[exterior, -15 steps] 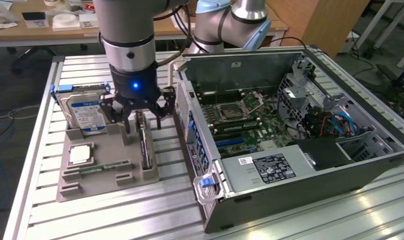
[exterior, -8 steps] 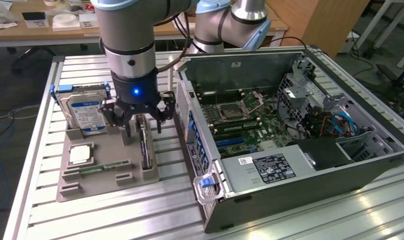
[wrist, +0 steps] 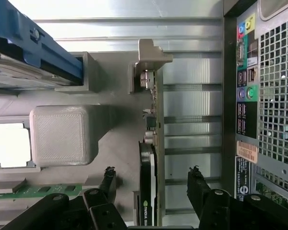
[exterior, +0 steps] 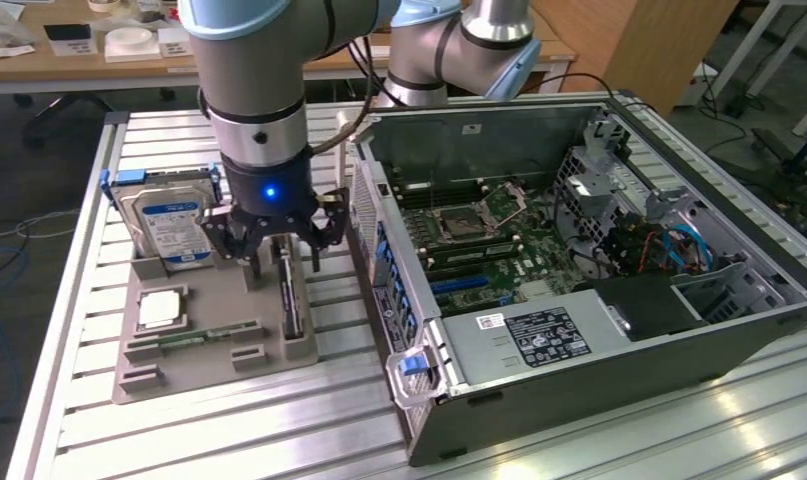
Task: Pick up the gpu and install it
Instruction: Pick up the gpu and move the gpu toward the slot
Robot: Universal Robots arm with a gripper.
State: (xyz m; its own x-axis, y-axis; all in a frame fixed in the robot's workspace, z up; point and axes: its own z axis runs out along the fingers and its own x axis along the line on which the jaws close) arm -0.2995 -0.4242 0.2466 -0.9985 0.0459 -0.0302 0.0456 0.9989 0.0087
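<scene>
Lead: Gripper (exterior: 280,262) state?

Tech: Fingers apart, wide. It hangs over the grey tray (exterior: 176,378) on the slatted table (exterior: 243,440), to the exterior view's left of the computer case (exterior: 617,385).

Lead: Graphics card (exterior: 290,300)?

Tech: On edge in its tray slot, right under the gripper. The exterior view gives a thin dark strip. Can't tell from there whether the fingers touch it.

Lead: Wrist view?

Tech: Clearer. Gripper (wrist: 151,171) straddles the graphics card (wrist: 146,163), one finger (wrist: 109,179) on each side. There's a gap on both sides, so no contact and nothing held. Pale metal bracket (wrist: 151,60) is at the card's end away from the fingers, and there's a logo on the dark edge near them. Rear ports (wrist: 245,91) of the case sit just beside the tray (wrist: 115,143).

Lead: What does the exterior view add?

Tech: Case lies on its side, open, motherboard (exterior: 490,235) exposed. Hard drive (exterior: 170,220) with a blue label stands upright in the tray. Processor chip (exterior: 159,310) lies flat, with the memory stick (exterior: 196,338) slotted near it. The wrist view catches the drive's blue frame (wrist: 33,48) and the memory stick (wrist: 33,190).
</scene>
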